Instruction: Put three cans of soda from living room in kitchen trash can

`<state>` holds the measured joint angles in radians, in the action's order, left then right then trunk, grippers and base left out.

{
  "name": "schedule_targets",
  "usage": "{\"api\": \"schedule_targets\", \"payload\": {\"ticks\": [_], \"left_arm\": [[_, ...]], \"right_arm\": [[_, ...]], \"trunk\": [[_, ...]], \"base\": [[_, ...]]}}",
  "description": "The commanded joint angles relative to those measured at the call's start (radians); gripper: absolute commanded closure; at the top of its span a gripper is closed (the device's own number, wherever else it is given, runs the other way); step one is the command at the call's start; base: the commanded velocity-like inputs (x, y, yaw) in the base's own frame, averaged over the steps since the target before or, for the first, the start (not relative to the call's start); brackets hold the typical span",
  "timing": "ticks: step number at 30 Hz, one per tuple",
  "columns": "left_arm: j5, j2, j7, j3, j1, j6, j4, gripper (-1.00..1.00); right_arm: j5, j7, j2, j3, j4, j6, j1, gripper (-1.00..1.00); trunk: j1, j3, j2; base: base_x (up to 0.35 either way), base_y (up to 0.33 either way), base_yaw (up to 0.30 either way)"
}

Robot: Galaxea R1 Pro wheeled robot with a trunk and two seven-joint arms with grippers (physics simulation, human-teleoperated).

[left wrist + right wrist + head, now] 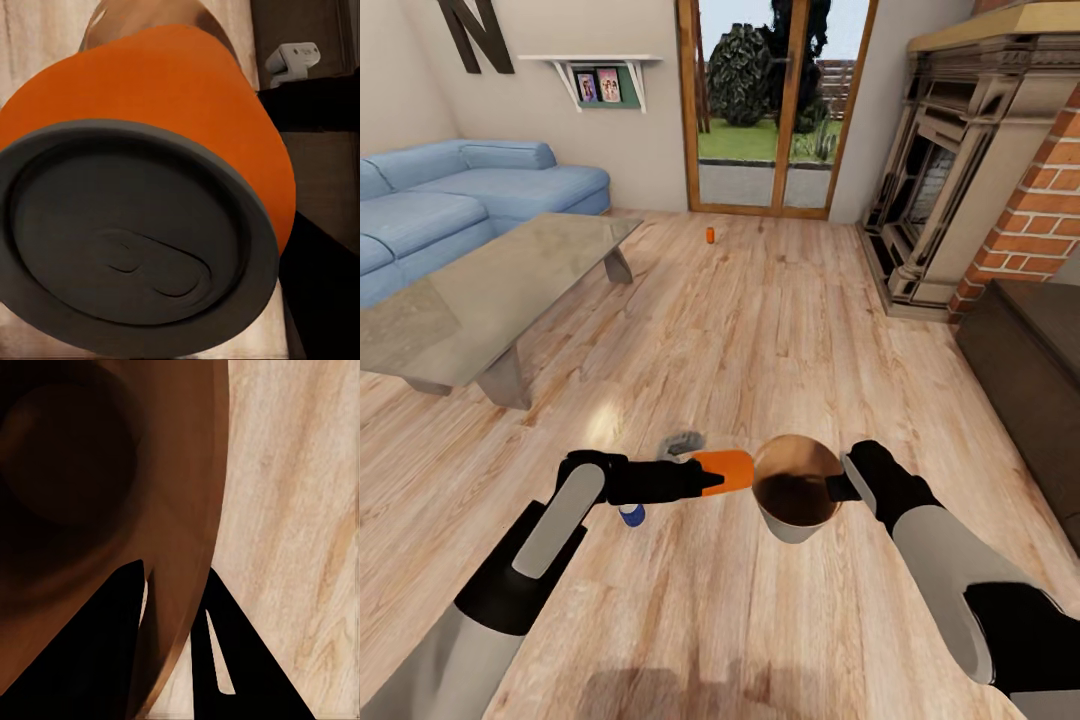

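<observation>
The plank floor [760,330] carries a glass-topped low table [480,290] and a light blue sofa [450,200]. One orange soda can [710,235] stands upright on the planks near the glass doors. A dark blue soda can [631,514] rests on the planks.

We see a bright orange soda can [726,470] with a dark grey end [139,244], just beside the trash can [796,492], whose inside is orange-brown [112,510] and whose outside is pale grey. Near this bin, a dark blue can [631,514] lies on the pale wood-grain plank floor [760,330]; farther off, a second orange can [710,235]. The sofa [450,200] is light blue, the fireplace brick [1040,200] red.
</observation>
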<state>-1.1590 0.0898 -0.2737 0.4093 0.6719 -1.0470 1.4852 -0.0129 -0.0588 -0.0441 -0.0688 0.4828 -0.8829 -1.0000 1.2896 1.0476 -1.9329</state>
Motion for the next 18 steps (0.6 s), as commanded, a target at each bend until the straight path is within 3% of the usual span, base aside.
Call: {"api": "schedule_targets", "payload": {"ticks": [1, 12, 18], "left_arm": [[-0.004, 0.001, 0.001, 0.005, 0.000, 0.000, 0.001, 1.00], [-0.049, 0.004, 0.002, 0.014, 0.000, 0.000, 0.041, 1.00], [-0.056, 0.004, 0.002, 0.020, 0.000, 0.000, 0.044, 1.00]], "right_arm": [[0.012, 0.004, 0.001, 0.001, -0.001, 0.001, -0.001, 1.00], [0.010, 0.004, 0.009, 0.001, -0.004, 0.001, 0.000, 1.00], [0.009, 0.003, 0.017, 0.001, -0.013, 0.001, 0.000, 1.00]], "trunk": [[0.000, 0.000, 0.000], [0.000, 0.000, 0.000], [0.000, 0.000, 0.000]], "base": [[0.000, 0.000, 0.000], [0.000, 0.000, 0.000], [0.000, 0.000, 0.000]]}}
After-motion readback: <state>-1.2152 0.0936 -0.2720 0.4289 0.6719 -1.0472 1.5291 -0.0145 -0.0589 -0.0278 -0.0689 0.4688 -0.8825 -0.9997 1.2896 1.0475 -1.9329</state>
